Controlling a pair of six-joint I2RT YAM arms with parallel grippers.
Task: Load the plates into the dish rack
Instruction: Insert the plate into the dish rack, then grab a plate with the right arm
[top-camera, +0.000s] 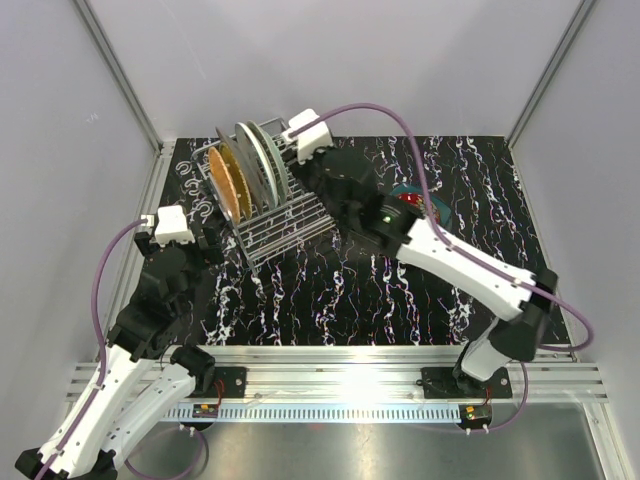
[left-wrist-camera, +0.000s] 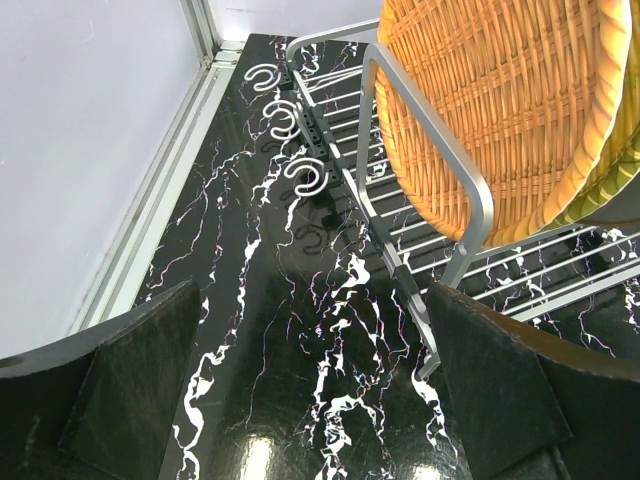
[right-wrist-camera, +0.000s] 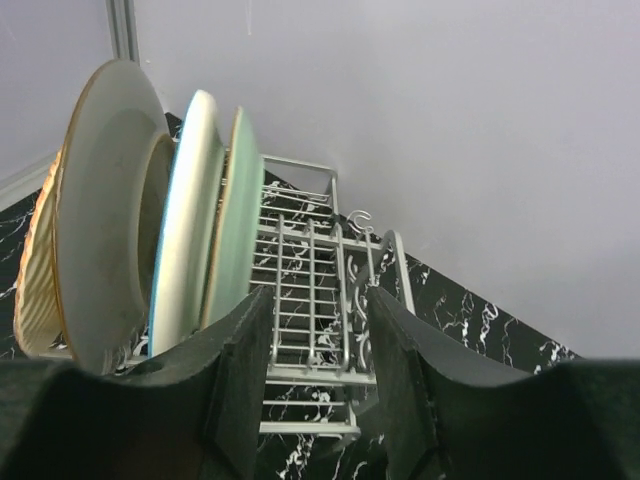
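Note:
The silver wire dish rack (top-camera: 285, 220) stands at the back left. An orange woven plate (top-camera: 228, 185) and several paler plates (top-camera: 260, 165) stand upright in it. My right gripper (top-camera: 306, 170) is open and empty at the rack's far right side. In its wrist view the gripper (right-wrist-camera: 320, 340) frames the rack grid (right-wrist-camera: 310, 260), with a cream plate (right-wrist-camera: 110, 220), a blue-rimmed plate (right-wrist-camera: 190, 230) and a pale green plate (right-wrist-camera: 237, 220) to the left. My left gripper (top-camera: 220, 240) is open and empty, well above the table beside the rack's near left end. Its wrist view shows the gripper (left-wrist-camera: 310, 390) over bare table, the orange plate (left-wrist-camera: 500, 100) behind the rack rail (left-wrist-camera: 440, 170).
A dark teal plate (top-camera: 438, 210) with a red plate (top-camera: 405, 200) lies on the black marbled table (top-camera: 400, 290) at the right, partly under my right arm. White hooks (left-wrist-camera: 300, 175) hang on the rack's left side. Grey walls enclose the table.

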